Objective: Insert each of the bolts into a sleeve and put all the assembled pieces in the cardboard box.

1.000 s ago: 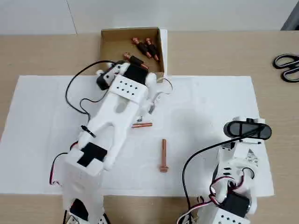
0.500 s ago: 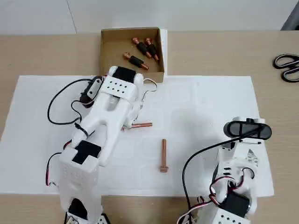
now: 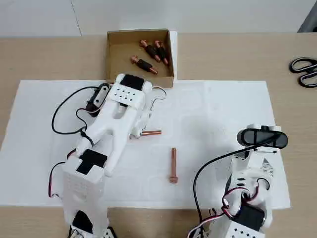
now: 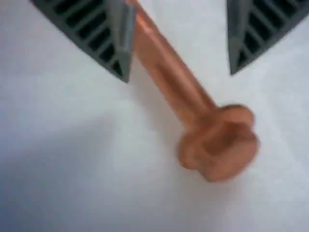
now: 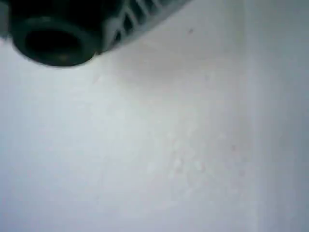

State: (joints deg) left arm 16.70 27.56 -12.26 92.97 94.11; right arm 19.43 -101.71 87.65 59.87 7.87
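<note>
High view: three pieces (image 3: 144, 64) were boxed, two bolts (image 3: 173, 165) left. One was straddled by the released left end effector (image 4: 178, 70), a sleeve (image 5: 53, 42) clenched by the right end effector (image 5: 65, 31).

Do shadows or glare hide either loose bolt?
No. High view: even light, lone bolt and half-covered bolt plain on the white sheet. Left wrist view: it casts a soft shadow between the open jaws, no glare. Right wrist view: faint shade on the sheet.

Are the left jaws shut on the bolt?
No, the left gripper has its jaws apart, the bolt lying between them.
</note>
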